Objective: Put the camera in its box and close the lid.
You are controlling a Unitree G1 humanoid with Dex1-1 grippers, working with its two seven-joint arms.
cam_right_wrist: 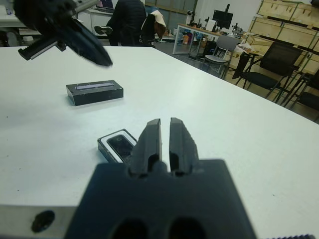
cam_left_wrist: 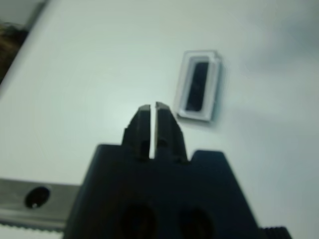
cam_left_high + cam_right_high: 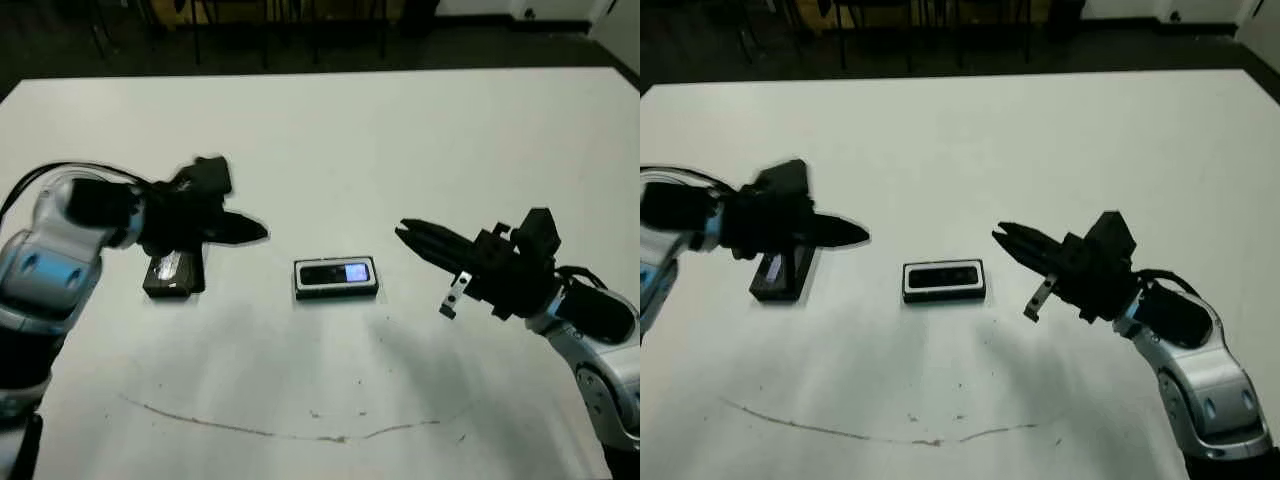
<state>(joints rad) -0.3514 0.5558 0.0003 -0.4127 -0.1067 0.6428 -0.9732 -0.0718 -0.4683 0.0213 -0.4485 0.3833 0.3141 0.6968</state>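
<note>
Already nestled in the box (image 3: 336, 278), the camera (image 3: 337, 272), mid-table between both arms. Off to the robot's left, the lid (image 3: 174, 274), flat on the table, partly under the left gripper (image 3: 255, 231). Fingers pressed together on that side, nothing held. Right gripper (image 3: 408, 236) also closed and empty, hovering just beside the box. Lid next: probably light, rigid, glossy and slippery. Best pinched across the short sides, kept level.

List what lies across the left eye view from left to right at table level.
Lid with the left end effector hanging above it → box with the camera inside → right end effector.
</note>
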